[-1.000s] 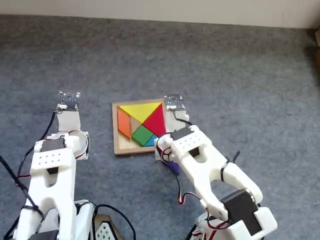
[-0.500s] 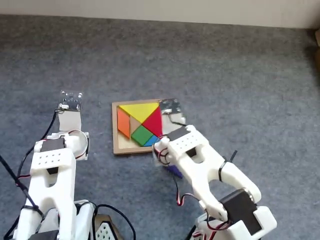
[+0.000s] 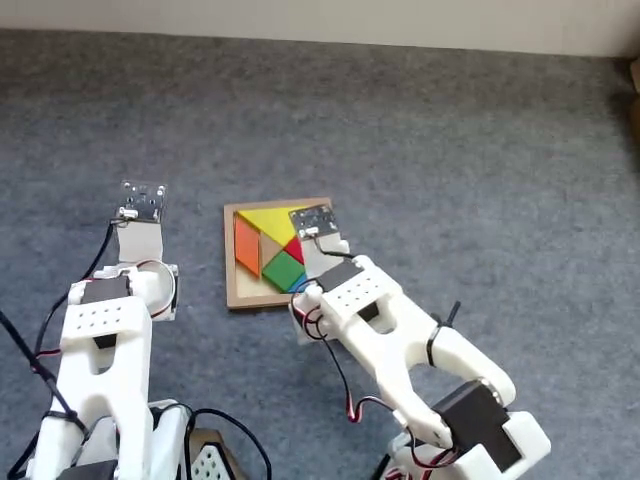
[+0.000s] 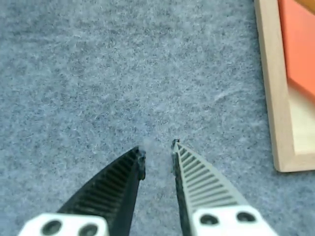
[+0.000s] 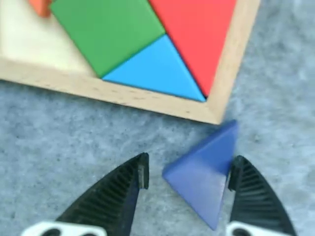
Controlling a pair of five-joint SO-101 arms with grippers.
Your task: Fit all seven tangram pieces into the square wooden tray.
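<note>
Square wooden tray (image 3: 229, 262) flat on the grey carpeted desk (image 3: 450, 150), between the two arms and nearer the right one. Inside it, a yellow triangle (image 3: 266, 220) along the far edge, an orange piece (image 3: 245, 248) against the left wall, a green square (image 5: 106, 34) toward the near side, a red triangle (image 5: 197, 34) on the right and a light blue triangle (image 5: 157, 69) tucked into the near right corner. Bare wood patch (image 5: 24, 44) beside the green square, unfilled. Just outside that near right corner, flat on the desk, a dark blue triangle (image 5: 204, 172), apart from the tray rim by a thin strip of carpet. Right hand (image 5: 189, 167) low over it, spread, one finger on either side; one finger seemingly touching the piece's edge, the other clear of it. Left hand (image 4: 157, 151) well to the left of the tray, above bare carpet, fingers parted only narrowly and gripping nothing, with the tray's left wall off to its side.
</note>
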